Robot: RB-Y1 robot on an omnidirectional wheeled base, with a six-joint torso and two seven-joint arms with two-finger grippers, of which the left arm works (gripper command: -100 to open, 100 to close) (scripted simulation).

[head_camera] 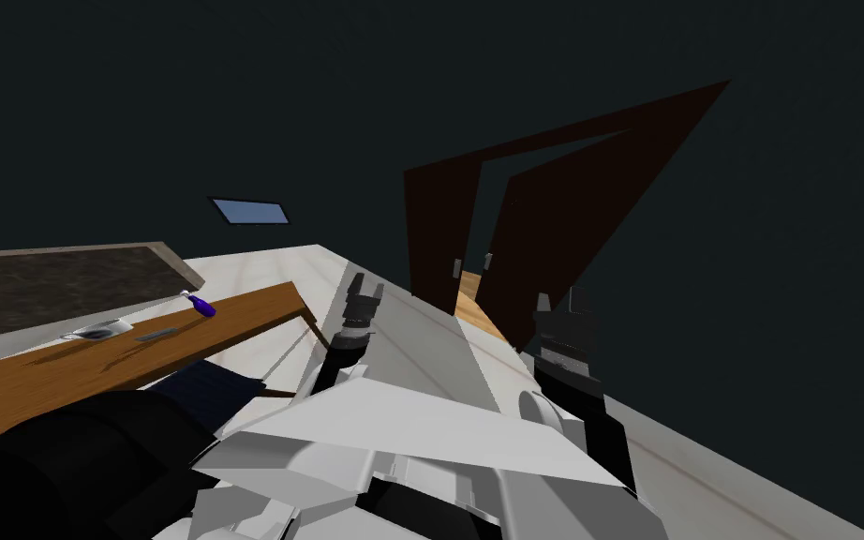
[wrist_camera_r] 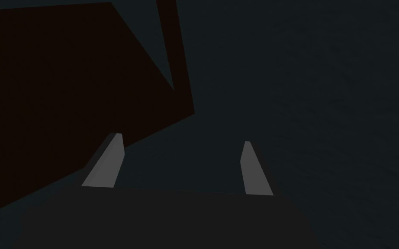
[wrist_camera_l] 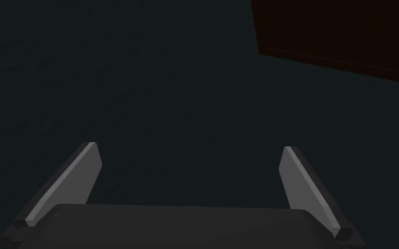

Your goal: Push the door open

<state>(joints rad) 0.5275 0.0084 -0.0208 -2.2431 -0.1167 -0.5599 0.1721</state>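
Observation:
A dark brown door (head_camera: 571, 216) stands ajar in its dark brown frame (head_camera: 439, 225), ahead and slightly to my right. A narrow gap between its two leaves shows tan floor (head_camera: 468, 292) beyond. Small grey handles (head_camera: 487, 260) sit at the leaves' inner edges. My right gripper (head_camera: 557, 309) is held up well away from the door, open and holding nothing. In the right wrist view the door (wrist_camera_r: 64, 86) lies beyond and to one side of the open right gripper (wrist_camera_r: 181, 138). My left gripper (head_camera: 363, 298) is open and faces the dark wall beside the frame (wrist_camera_l: 345, 34), as the left wrist view (wrist_camera_l: 190, 147) shows.
A wooden table (head_camera: 140, 352) stands to my left, carrying a blue-handled tool (head_camera: 201, 305) and a pale bowl (head_camera: 97, 328). Behind it lies a dark slab (head_camera: 55, 281). A small blue panel (head_camera: 250, 211) hangs on the dark wall. Pale floor (head_camera: 702, 459) runs to my right.

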